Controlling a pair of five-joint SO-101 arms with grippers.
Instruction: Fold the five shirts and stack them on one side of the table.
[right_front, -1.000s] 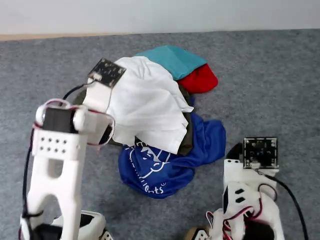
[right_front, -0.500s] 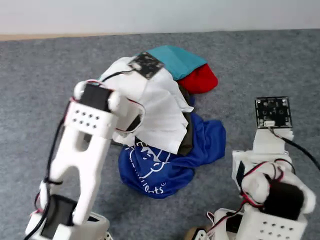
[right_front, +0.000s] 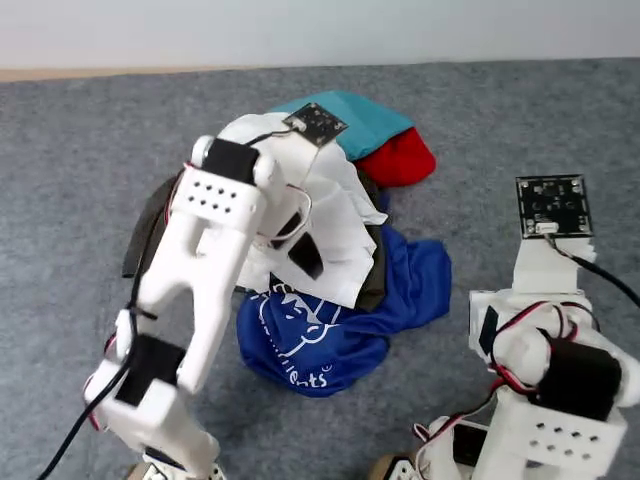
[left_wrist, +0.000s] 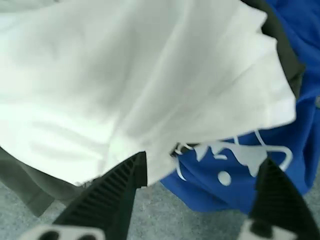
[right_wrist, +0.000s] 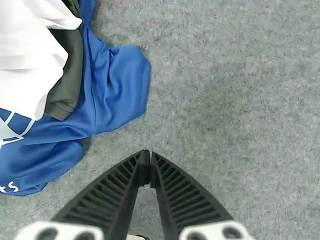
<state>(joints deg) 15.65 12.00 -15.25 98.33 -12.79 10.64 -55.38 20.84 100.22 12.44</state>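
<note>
The grey, carpet-like table surface (right_front: 80, 130) carries one loose heap of five unfolded shirts, lying midway between its left and right edges and reaching toward the far edge. The crumpled white cotton shirt (right_front: 340, 215) lies on top of the heap. The royal-blue shirt with white print (right_front: 330, 335) spreads beneath it on the near side, one flap reaching toward the right edge. A dark olive-grey shirt (right_front: 375, 270) is sandwiched between those two and also shows out on the heap's left side. The teal shirt (right_front: 365, 115) lies at the far end, with the red shirt (right_front: 405, 158) bunched just beside it on the right.

The left gripper (left_wrist: 202, 167) hangs over the near hem of the white shirt where it overlaps the blue one, fingers spread wide; whether a finger touches the cloth is hard to tell. The right gripper (right_wrist: 150, 160) sits over bare surface toward the right edge, just beside the blue flap, fingers pressed together with nothing between them.
</note>
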